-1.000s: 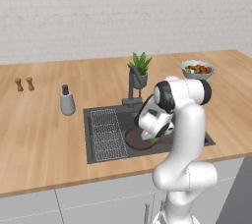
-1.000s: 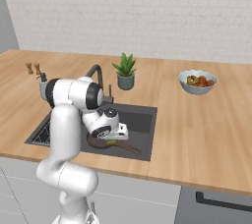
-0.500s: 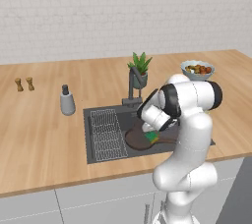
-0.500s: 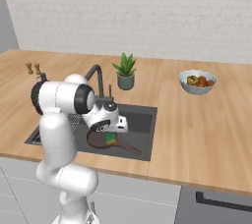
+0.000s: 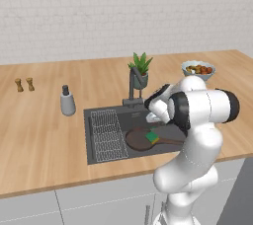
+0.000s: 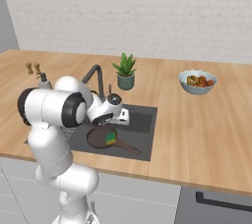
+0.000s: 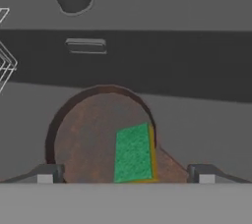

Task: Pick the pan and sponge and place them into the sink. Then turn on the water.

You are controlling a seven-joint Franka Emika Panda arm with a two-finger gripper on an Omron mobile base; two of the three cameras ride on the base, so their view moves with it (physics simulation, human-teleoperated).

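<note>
The pan (image 5: 141, 139), a round, shallow, dark brown one with a dull matte inside and a long thin dark handle, lies flat on the floor of the sink (image 5: 116, 114), a dark grey rectangular basin set into a warm wooden counter (image 5: 39, 135) with a fine straight grain. The sponge (image 7: 133, 154) rests inside the pan toward its handle side, a small rectangular block with a rough green face and a thin yellow layer along one edge. To the pan's left in the left base view a white wire rack (image 5: 105, 134) of thin crossed bars covers the sink floor. The gripper (image 7: 126, 174) hangs above the pan and sponge with its two small dark fingers spread wide apart and nothing between them. Behind the sink stands an angular dark grey faucet (image 6: 96, 77), with a leafy green plant (image 6: 125, 70) in a grey pot just beside it. Farther along the counter sit a pale bowl of fruit (image 6: 197, 81), a grey soap bottle (image 5: 66, 101) and two small brown shakers (image 5: 24, 84). No lettering or labels can be read on anything.
</note>
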